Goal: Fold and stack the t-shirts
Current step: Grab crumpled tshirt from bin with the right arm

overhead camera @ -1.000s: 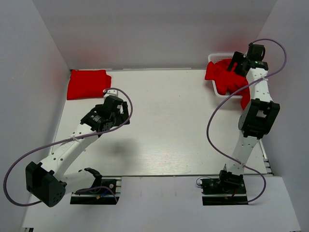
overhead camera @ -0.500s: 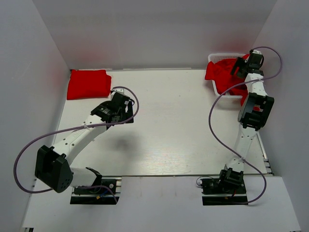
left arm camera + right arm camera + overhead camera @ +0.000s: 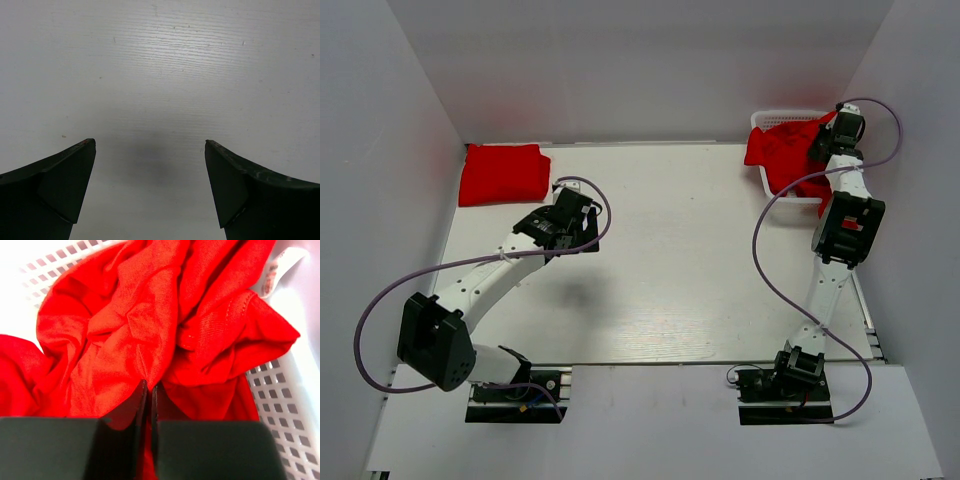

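Note:
A crumpled heap of red t-shirts (image 3: 785, 155) fills the white lattice basket (image 3: 790, 118) at the back right and spills over its left rim. My right gripper (image 3: 149, 387) is down in that heap, jaws shut on a pinched fold of a red t-shirt (image 3: 135, 325). A white neck label (image 3: 277, 267) shows at the upper right of the right wrist view. A folded red t-shirt (image 3: 503, 172) lies flat at the back left corner. My left gripper (image 3: 570, 215) hovers open over bare table, nothing between its fingers (image 3: 70, 175).
White walls close in the table on the left, back and right. The basket's lattice wall (image 3: 285, 405) stands close on the right of my right gripper. A purple cable (image 3: 770, 250) loops beside the right arm.
The right gripper dropped deeper into the basket and shut on the red fabric. The left arm swung slightly to the right, staying open.

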{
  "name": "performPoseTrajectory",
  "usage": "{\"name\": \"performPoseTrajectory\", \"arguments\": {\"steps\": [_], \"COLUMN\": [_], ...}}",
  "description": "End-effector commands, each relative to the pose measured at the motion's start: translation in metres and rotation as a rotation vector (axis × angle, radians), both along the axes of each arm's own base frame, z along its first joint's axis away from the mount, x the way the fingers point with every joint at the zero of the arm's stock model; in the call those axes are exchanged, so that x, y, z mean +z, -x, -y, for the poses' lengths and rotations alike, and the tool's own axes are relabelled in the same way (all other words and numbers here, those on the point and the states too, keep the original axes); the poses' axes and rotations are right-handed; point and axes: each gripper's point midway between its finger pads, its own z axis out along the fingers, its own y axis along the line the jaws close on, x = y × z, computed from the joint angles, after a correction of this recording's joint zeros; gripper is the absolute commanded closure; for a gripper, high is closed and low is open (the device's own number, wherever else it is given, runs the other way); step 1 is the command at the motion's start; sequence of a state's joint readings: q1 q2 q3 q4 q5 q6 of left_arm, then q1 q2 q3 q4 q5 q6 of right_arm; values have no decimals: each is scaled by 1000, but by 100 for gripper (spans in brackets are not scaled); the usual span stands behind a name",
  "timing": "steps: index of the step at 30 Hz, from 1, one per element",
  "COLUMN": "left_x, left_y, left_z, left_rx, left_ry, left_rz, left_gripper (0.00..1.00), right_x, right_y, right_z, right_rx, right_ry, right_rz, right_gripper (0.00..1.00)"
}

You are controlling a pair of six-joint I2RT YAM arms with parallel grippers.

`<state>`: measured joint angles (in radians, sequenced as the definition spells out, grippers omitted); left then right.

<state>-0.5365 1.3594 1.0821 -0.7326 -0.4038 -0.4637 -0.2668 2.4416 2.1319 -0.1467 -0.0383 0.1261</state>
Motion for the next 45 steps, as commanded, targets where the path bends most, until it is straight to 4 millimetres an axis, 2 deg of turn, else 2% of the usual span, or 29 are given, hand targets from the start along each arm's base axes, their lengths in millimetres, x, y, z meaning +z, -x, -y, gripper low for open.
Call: {"name": "performPoseTrajectory", "arguments": {"steps": [1,3,6,7,9,11,12,15,16,17,20,22,23,25,26,30,32,36,39,42,43,45], "left_x": [27,27,27,27,30,30,35,35,35,35,37,40,44,45,48,54,55,53,53,57,62,65], "left_y": [-9,-9,-9,-9,-11,-11,-12,-11,-11,-11,-10,-9,-9,-6,-6,-2,1,5,9,14,15,18], "left_z": [-1,-1,-1,-1,0,0,3,2,2,2,5,4,4,3,2,0,1,0,-2,-4,-4,-6], "left_rx": [11,11,11,11,11,11,6,-1,-1,-1,-12,-12,-12,-12,-12,-12,-20,-26,-20,-5,-5,-5], "left_ry": [26,26,26,26,30,30,47,41,41,41,58,64,70,73,78,97,112,114,115,134,142,146], "left_rz": [85,85,85,85,93,93,108,107,107,107,108,117,128,133,141,174,183,172,162,169,183,189], "left_gripper": [0,0,0,0,0,0,0,0,0,0,0,0,0,0,0,0,0,0,0,0,0,0], "right_x": [51,61,87,107,119,148,153,189,207,214,271,292,324,351,378,434,455,521,550,565,573,572], "right_y": [-13,-12,-9,-5,-3,1,4,15,19,22,37,42,52,61,72,101,111,151,173,191,205,209], "right_z": [3,4,6,7,10,10,11,15,13,14,9,9,5,1,-4,-16,-22,-35,-62,-94,-111,-130], "right_rx": [8,2,-14,-25,-40,-38,-39,-78,-77,-78,-80,-93,-81,-79,-66,-60,-48,-49,63,191,270,346], "right_ry": [16,23,46,52,69,86,94,119,132,136,170,182,194,208,227,248,245,251,225,180,179,112], "right_rz": [138,154,194,223,243,288,287,328,354,366,464,502,564,620,671,782,841,1014,1098,1133,1151,1149], "right_gripper": [100,100,100,100,100,100,100,100,100,100,100,100,100,100,100,100,100,100,100,100,100,100]}}
